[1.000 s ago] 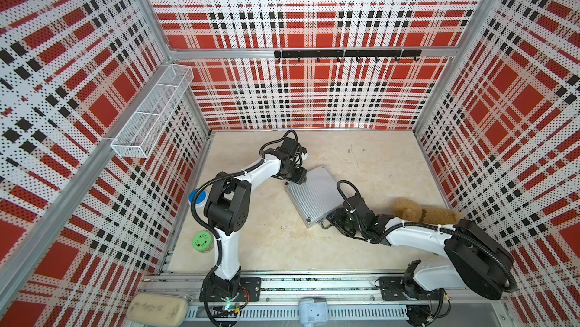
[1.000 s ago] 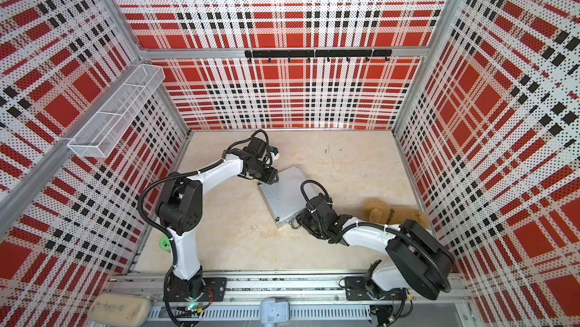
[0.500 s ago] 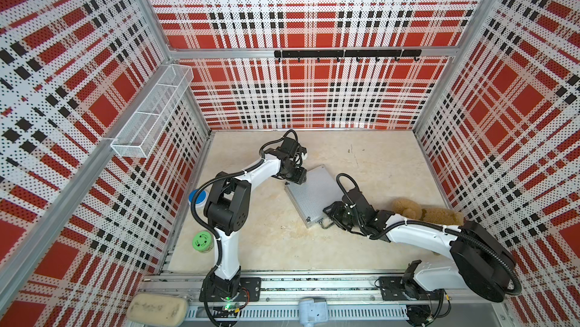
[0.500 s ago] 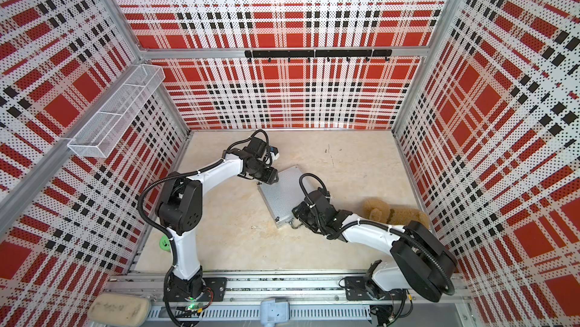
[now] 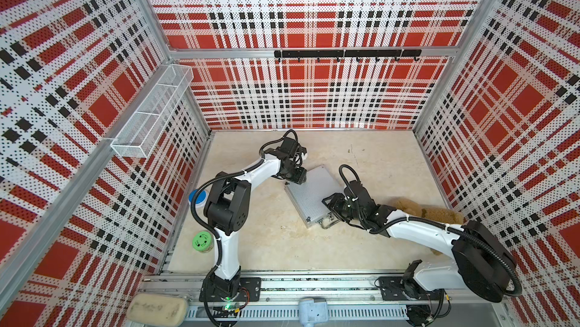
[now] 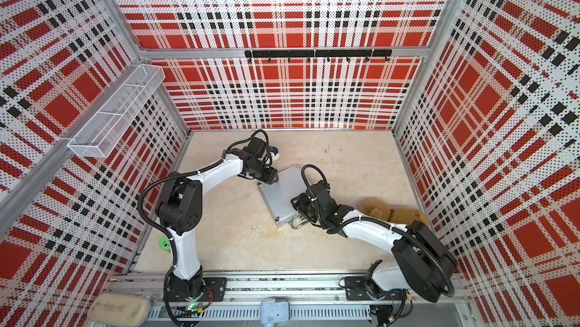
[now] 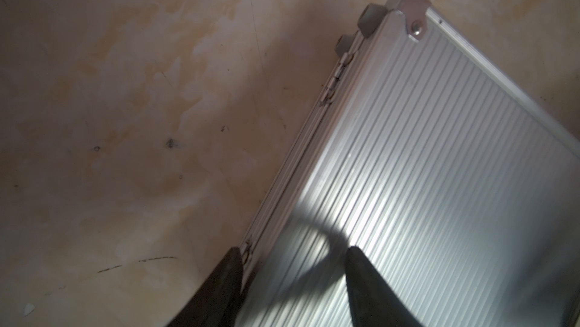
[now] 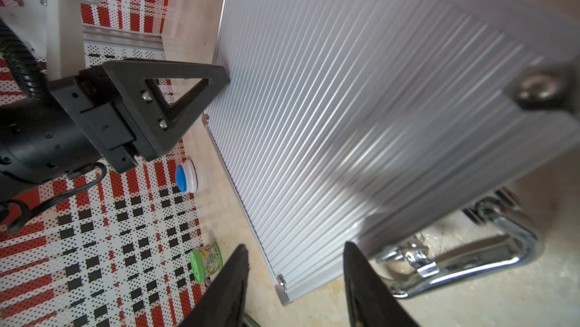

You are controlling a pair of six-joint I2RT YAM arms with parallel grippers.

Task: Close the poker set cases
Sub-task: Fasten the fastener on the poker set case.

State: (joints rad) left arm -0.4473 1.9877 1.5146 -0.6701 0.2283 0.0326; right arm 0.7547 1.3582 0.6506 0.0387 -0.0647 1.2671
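The poker case (image 5: 309,195) lies flat in the middle of the surface (image 5: 270,234), lid down, between my two arms. My left jaws stand apart, one tip beside the hinged edge (image 7: 335,80) and the other over the ribbed lid. My right jaws are also apart and hold nothing, hovering at the handle (image 8: 502,247) side. I judge the closing nearly done. Next I probably need to press the chrome latch (image 8: 411,258) shut.
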